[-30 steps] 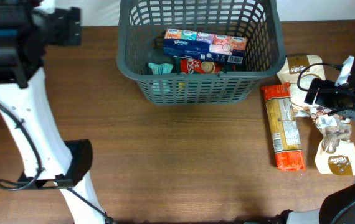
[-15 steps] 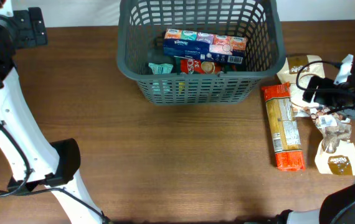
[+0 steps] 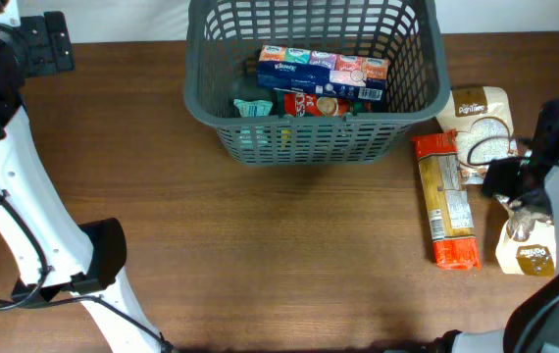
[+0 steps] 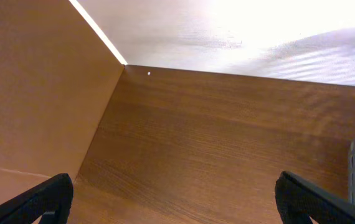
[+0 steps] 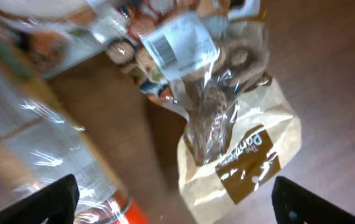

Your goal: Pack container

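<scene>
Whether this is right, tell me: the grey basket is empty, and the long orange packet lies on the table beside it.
Not right. The overhead view shows the basket is not empty: a tissue pack and a red packet lie in it. The long orange packet does lie on the table beside it.

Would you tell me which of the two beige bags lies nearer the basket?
The far beige bag, just right of the basket; the other beige bag lies farther forward, beside the pasta packet.
</scene>
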You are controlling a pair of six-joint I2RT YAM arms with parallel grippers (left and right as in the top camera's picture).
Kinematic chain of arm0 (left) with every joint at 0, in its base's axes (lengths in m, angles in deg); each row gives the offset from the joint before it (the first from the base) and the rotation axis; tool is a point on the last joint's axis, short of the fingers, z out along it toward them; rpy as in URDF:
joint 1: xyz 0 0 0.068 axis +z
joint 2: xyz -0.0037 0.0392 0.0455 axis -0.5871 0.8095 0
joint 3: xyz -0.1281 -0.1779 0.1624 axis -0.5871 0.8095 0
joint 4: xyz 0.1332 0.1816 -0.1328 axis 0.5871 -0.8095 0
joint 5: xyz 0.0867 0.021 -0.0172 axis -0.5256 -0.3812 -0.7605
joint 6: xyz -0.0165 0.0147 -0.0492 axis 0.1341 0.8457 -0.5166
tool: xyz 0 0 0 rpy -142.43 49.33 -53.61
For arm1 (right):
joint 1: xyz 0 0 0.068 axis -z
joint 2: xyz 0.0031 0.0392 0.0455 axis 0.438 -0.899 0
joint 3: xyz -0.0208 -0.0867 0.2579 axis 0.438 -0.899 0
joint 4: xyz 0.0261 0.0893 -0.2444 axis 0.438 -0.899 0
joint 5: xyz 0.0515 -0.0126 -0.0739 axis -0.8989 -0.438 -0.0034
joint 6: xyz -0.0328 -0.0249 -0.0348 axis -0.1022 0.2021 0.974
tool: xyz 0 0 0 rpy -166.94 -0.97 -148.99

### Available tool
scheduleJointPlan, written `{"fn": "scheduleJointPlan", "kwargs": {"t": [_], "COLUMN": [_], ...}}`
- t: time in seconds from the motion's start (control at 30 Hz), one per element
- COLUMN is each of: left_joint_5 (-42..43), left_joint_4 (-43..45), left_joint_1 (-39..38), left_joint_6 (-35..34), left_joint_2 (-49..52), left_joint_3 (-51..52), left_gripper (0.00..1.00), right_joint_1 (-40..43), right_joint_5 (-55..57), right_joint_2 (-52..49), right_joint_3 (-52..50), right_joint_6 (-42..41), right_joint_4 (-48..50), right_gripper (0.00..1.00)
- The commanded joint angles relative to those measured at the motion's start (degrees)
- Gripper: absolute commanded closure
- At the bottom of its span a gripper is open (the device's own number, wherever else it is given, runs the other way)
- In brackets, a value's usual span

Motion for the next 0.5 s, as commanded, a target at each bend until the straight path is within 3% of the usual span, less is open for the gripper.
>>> {"fn": "scheduleJointPlan", "kwargs": {"t": [0.0, 0.13, 0.47], "left_joint_5": [-0.6, -0.6, -0.6], "left_joint_4": [-0.1, -0.1, -0.1], "left_joint_1": [0.1, 0.1, 0.1], "left_joint_6": [-0.9, -0.9, -0.9], "left_joint_2": [-0.5, -0.5, -0.5], "left_joint_3": [0.1, 0.1, 0.1], "left_gripper": [0.01, 0.01, 0.01], "right_joint_1": [1.7, 4.9, 8.3], "right_joint_5": [3.0, 2.1, -4.3], "right_joint_2": [-0.5, -0.6, -8.1], "right_joint_3": [-5.0, -7.4, -7.5], "right_joint_6": [0.0, 0.0, -0.1], "right_joint_4": [3.8, 9.1, 14.1], "right_gripper": [0.02, 0.01, 0.12]}}
